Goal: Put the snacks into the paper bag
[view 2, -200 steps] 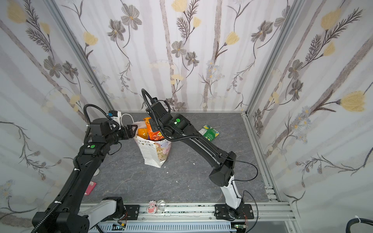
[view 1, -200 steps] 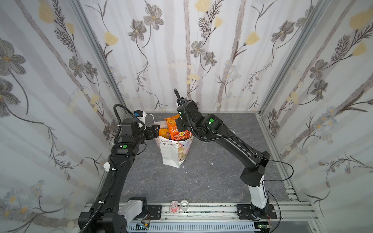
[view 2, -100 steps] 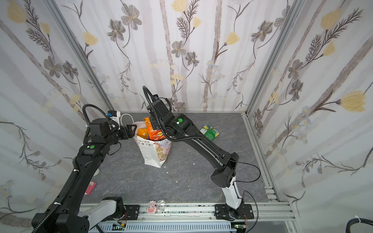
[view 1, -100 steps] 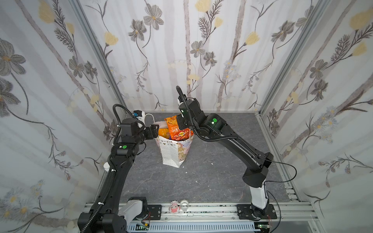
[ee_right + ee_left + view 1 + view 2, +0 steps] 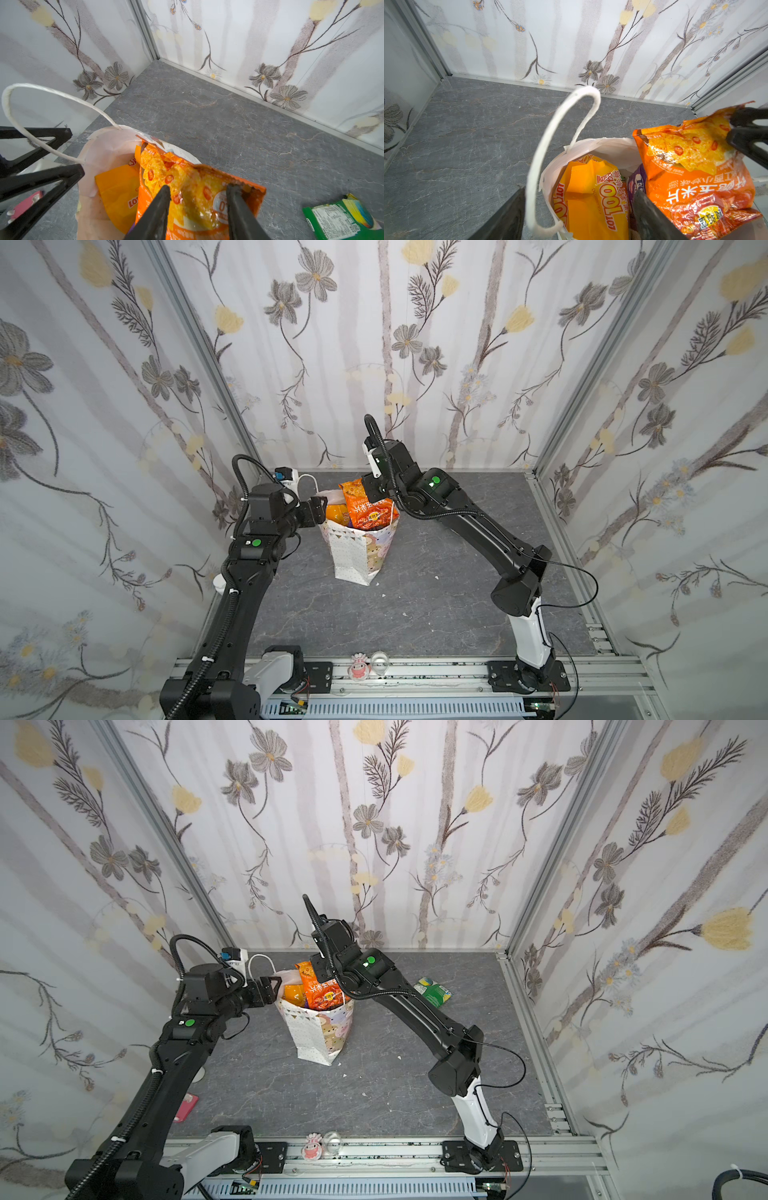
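The paper bag [image 5: 357, 556] is standing upright in the middle of the table, and it is looking crowded. The orange chip bag [image 5: 365, 510] is sitting in its mouth with the upper half poking well above the rim. Beside it, lower down, the yellow-orange packet [image 5: 591, 197] and the purple packet [image 5: 636, 180] are lying inside.

The right gripper [image 5: 199, 187] is hovering right at the chip bag's crimped top seam, jaws standing apart on either side of it and clamping nothing. The left gripper [image 5: 579, 190] is working the bag's left rim, also spread. One finger is outside the paper wall and one inside, with the cord handle [image 5: 550, 145] looping between them.

That chip bag is looking light, puffed with air, glossy and slick, with brittle contents, so squeezing the belly is probably asking for crushed chips. The flat top seam is the sensible place to pinch or press.

The paper bag itself is thin and likely tippy, so the brace on the rim is probably doing useful work.

A green packet [image 5: 434, 992] is waiting on the table to the far right, and a pink packet [image 5: 185, 1106] is lying near left by the left arm. Both are looking flat and floppy, best nipped at an edge.
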You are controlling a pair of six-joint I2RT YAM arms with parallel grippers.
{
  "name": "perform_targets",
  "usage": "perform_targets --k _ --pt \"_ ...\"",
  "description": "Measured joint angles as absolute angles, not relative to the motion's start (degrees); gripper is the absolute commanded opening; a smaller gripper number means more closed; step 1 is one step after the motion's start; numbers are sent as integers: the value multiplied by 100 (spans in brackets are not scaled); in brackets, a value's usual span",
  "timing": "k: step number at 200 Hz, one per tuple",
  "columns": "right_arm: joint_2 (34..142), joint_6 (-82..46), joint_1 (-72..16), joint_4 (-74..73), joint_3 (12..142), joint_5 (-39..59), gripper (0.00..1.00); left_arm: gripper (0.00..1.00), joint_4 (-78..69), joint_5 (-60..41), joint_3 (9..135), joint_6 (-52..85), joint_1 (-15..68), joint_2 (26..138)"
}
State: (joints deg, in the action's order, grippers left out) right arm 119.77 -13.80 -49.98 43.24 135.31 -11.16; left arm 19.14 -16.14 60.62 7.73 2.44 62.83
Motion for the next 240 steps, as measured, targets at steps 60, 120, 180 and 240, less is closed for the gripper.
perform_targets --k 60,120,180,240 --pt "12049 -1385 -4954 4180 13531 -574 17 80 1914 -1612 6062 770 244 6283" --pt "12315 -1382 -5214 4453 13531 -945 22 80 1911 -1610 6062 770 244 6252" --pt "10965 -1347 -5955 4342 13292 -1483 49 82 2206 -1485 6639 770 242 6112" --pt "8569 -2010 -5968 3435 9452 -2222 61 83 3109 -1035 8077 902 497 6090"
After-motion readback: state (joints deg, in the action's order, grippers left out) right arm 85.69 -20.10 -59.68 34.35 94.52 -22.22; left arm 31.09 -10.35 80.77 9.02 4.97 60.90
